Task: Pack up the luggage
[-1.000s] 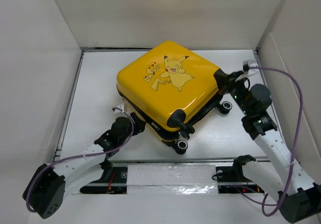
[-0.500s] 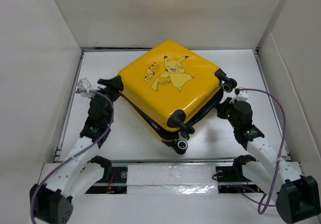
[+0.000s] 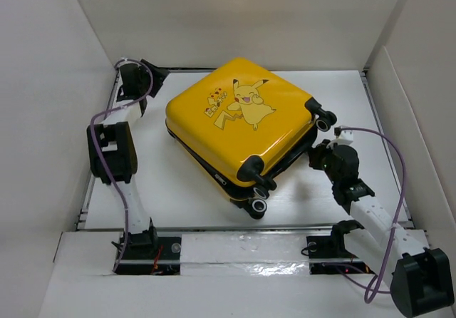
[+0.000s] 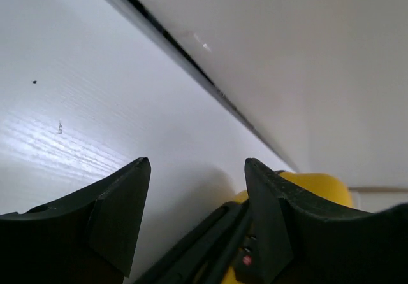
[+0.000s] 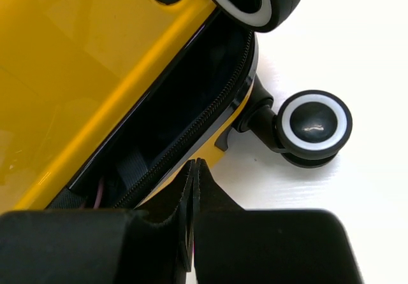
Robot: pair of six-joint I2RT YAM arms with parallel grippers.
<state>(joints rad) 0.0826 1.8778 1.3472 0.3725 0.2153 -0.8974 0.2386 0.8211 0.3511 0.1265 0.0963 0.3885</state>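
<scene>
The luggage (image 3: 242, 129), a yellow suitcase with a Pikachu print and black wheels, lies flat in the middle of the table with its lid slightly ajar. My left gripper (image 3: 152, 73) is open and empty at the far left corner, just beyond the suitcase's back left edge. In the left wrist view its gripper (image 4: 197, 164) frames mostly bare white table, with the suitcase's edge at the lower right. My right gripper (image 3: 315, 155) is shut and empty against the suitcase's right side. In the right wrist view its shut tips (image 5: 193, 164) touch the lower shell's rim by the zipper; the suitcase (image 5: 95, 55) shows a dark gap.
White walls enclose the table (image 3: 142, 182) on the left, back and right. Two suitcase wheels (image 5: 315, 125) stick out next to my right gripper. Two more wheels (image 3: 258, 205) point to the near edge.
My left arm has swung from the suitcase's left side up to the far left corner. The right arm and the suitcase have stayed put over the last half second.
</scene>
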